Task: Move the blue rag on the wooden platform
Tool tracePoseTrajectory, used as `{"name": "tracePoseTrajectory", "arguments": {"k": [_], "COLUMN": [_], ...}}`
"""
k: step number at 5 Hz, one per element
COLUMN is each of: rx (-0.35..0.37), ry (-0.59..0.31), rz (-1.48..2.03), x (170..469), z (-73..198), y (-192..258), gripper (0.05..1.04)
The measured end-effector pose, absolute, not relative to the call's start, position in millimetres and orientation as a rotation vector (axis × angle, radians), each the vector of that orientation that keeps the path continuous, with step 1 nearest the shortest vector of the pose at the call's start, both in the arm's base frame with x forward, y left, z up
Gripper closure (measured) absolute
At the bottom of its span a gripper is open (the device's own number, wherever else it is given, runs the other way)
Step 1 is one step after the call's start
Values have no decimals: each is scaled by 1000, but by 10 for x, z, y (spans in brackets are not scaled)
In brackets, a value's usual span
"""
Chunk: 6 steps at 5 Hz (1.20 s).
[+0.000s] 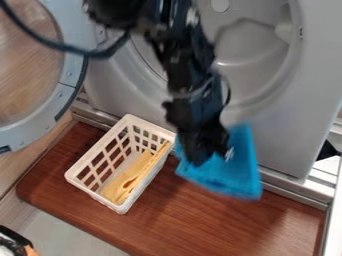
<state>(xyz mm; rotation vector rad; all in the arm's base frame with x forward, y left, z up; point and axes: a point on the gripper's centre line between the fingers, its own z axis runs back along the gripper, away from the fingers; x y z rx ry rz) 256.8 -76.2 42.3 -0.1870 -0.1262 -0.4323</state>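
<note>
Rag (242, 167) grasped in the hand (211, 155), right of centre, over the wooden platform's (177, 215) back edge.
Most cloth hangs right of and below the hand, smaller flap left; long side runs roughly left-right in frame. Bright blue, limp, lower edge blurred. White basket (87, 187) just left, yellow cloth (127, 180) inside; lowering should keep clear of its rim.

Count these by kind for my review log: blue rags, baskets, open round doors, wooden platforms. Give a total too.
Blue rag: 1
Basket: 1
Open round door: 1
Wooden platform: 1
Total: 4
</note>
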Motion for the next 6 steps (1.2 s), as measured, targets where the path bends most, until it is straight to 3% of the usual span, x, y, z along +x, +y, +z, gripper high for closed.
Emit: {"name": "tracePoseTrajectory", "arguments": {"k": [1, 2, 3, 4, 5, 6], "rx": [-188, -208, -221, -245, -217, -171], "ry": [-92, -95, -127, -156, -172, -169], "rz": [-470, -504, -507, -512, -492, -450], "x": [2382, 2413, 2471, 2518, 2579, 2683], "z": [268, 91, 45, 59, 140, 222], "y": [-764, -803, -811, -793, -744, -676], "gripper": [1030, 1006, 851, 584, 270, 79]}}
